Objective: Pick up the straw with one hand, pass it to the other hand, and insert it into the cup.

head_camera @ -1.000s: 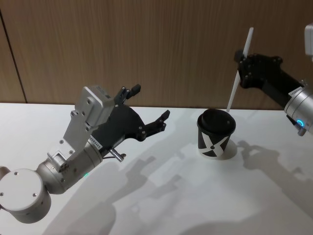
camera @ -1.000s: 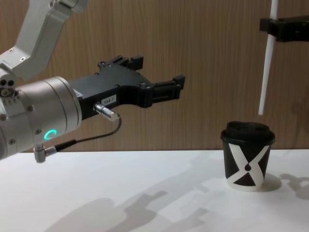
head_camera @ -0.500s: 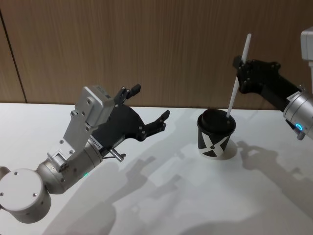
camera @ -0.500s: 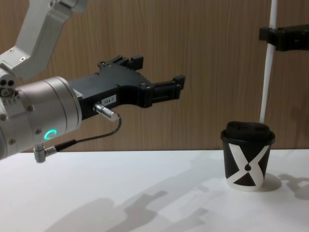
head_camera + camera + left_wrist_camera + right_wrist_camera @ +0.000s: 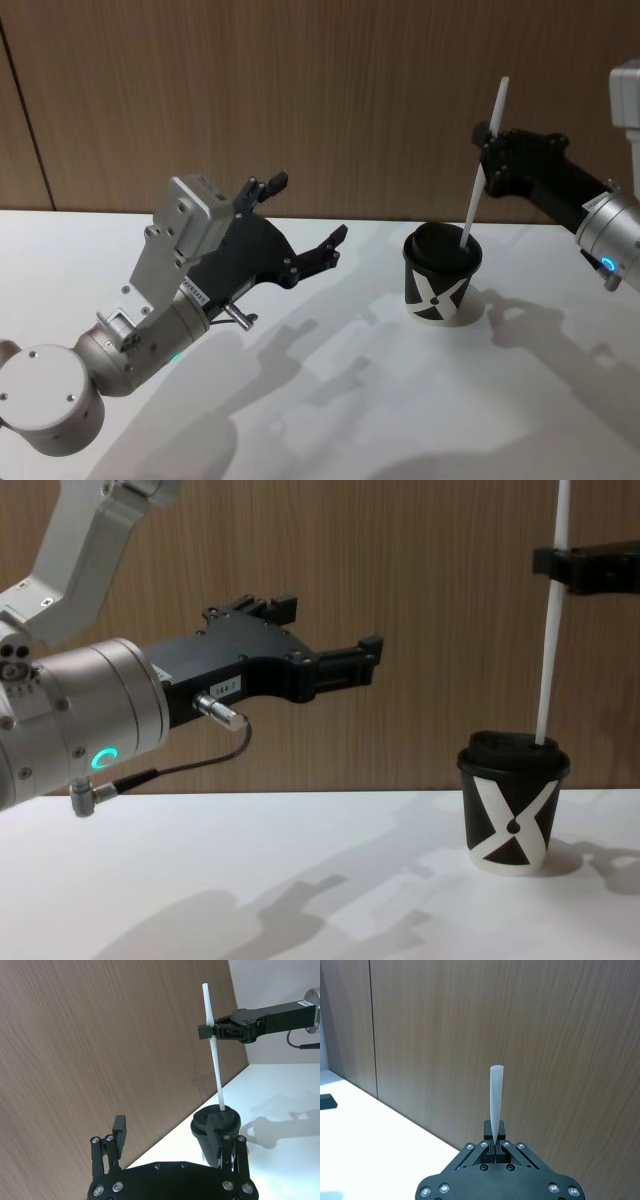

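The right gripper (image 5: 492, 150) pinches the straw (image 5: 480, 172) near its upper end, directly above the cup (image 5: 441, 273). The straw stands almost upright, its lower tip meeting the lid. The left gripper (image 5: 305, 215) hangs open and empty, well to the cup's left over the table (image 5: 400, 400).

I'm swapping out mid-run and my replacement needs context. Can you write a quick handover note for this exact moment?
Right end effector: shut on the long thin white straw, holding it near upright above the cup.
Left end effector: open, holding nothing, raised over the white table to the cup's left.
Short black paper cup with white X: upright on the table, domed lid on.
Done: pickup, handover; straw tip at the lid.
Left: push the straw down, release.
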Tool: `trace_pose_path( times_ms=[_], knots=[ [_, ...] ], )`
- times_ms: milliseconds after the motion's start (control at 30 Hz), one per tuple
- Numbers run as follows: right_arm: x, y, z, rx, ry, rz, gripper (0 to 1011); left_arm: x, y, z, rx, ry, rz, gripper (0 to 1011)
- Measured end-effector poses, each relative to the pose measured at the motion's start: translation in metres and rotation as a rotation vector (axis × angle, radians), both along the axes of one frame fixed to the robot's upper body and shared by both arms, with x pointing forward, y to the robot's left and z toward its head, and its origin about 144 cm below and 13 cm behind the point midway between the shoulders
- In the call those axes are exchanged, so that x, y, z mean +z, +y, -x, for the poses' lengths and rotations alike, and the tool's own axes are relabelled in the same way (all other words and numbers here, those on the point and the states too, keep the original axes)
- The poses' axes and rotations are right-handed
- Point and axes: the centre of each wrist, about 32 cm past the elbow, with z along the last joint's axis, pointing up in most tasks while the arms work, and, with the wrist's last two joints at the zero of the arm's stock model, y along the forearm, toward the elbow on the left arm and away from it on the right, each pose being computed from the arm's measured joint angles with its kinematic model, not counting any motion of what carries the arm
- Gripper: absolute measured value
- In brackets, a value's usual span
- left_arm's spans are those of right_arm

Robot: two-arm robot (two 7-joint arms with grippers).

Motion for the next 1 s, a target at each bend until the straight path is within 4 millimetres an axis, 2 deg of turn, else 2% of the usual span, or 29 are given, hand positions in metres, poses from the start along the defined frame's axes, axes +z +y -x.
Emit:
trace_pose_path(
  times_ms=[600,733,900,933,1000],
  knots=[
    [-0.002,0.0026,0.001,0.007,0.012,0.004,11,0.0,0.0,0.0,0.0,0.0,0.0,1002],
    [-0.0025,0.0029,0.0009,0.007,0.013,0.006,86,0.0,0.0,0.0,0.0,0.0,0.0,1001],
    [-0.0029,0.0032,0.0009,0.007,0.014,0.008,233,0.0,0.0,0.0,0.0,0.0,0.0,1001],
    [-0.0029,0.0032,0.0009,0.007,0.014,0.008,233,0.0,0.0,0.0,0.0,0.0,0.0,1001],
    [-0.003,0.0033,0.0009,0.007,0.015,0.009,329,0.0,0.0,0.0,0.0,0.0,0.0,1001]
  ],
)
